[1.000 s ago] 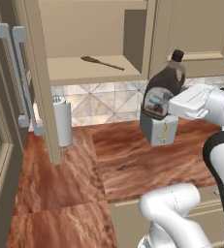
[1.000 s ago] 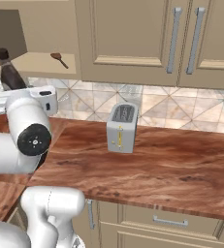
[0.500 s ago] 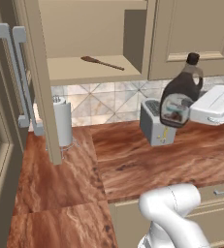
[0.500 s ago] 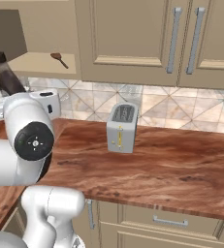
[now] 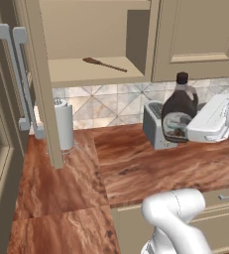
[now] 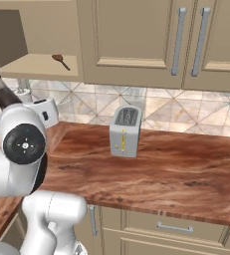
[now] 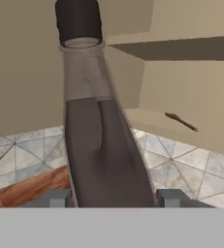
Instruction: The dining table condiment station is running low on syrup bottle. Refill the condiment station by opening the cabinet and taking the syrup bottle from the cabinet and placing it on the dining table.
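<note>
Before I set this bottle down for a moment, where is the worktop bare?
The worktop lies bare to the right of the toaster, along the tiled wall, and in front of it. The corner by the paper towel roll and the open cabinet door is tight. The gripper holds the syrup bottle.

Our arm reaches in from the right, hand level, fingers clamped on the syrup bottle.

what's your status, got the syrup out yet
Gripper shut on syrup bottle, upright, out of the cabinet. Bottle held above the worktop, in front of the toaster. Cabinet door open; wooden spoon on its shelf.
</note>
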